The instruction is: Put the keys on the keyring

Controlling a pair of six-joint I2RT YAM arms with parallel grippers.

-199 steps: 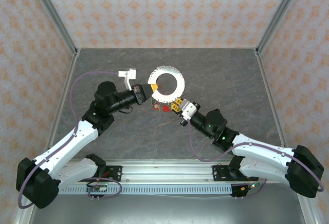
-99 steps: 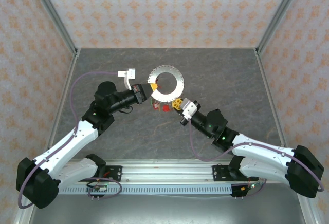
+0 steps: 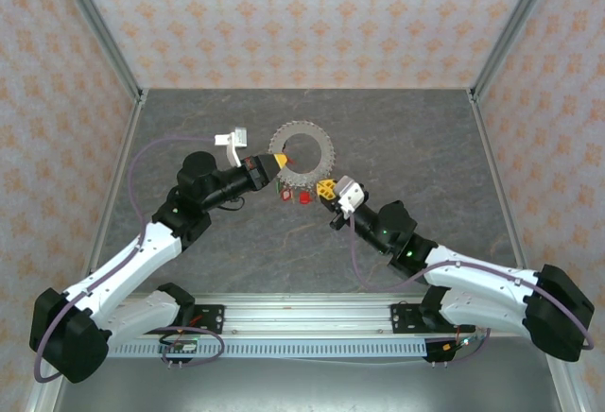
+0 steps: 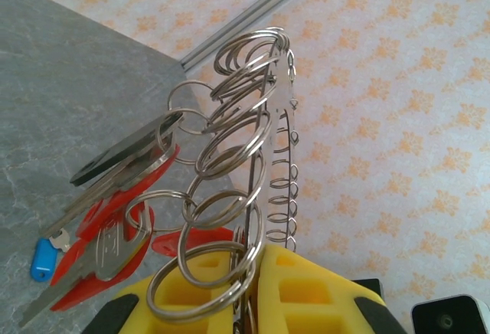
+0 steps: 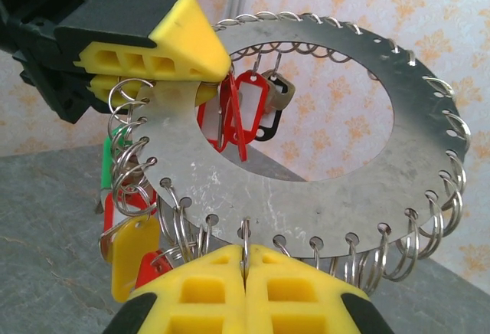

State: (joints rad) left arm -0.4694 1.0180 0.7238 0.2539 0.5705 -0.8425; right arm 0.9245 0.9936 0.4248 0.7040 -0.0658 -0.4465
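Standing beside the rig, I saw the keyring held up clear of the table, about the middle of it, with both arms on it. The left gripper was clamped on the ring's left rim, and the right gripper had its jaws pressed together on the near rim, right where one of the small split rings passed through a hole. Some keys with red tags hung behind the central opening, and a yellow tag dangled below the left gripper. To my mind the step was steadying the plate for threading. It wanted the right grip firm on the rim while the left let go. Any twist between the two arms looked likely to bend the thin plate or set the hanging keys swinging and snagging.
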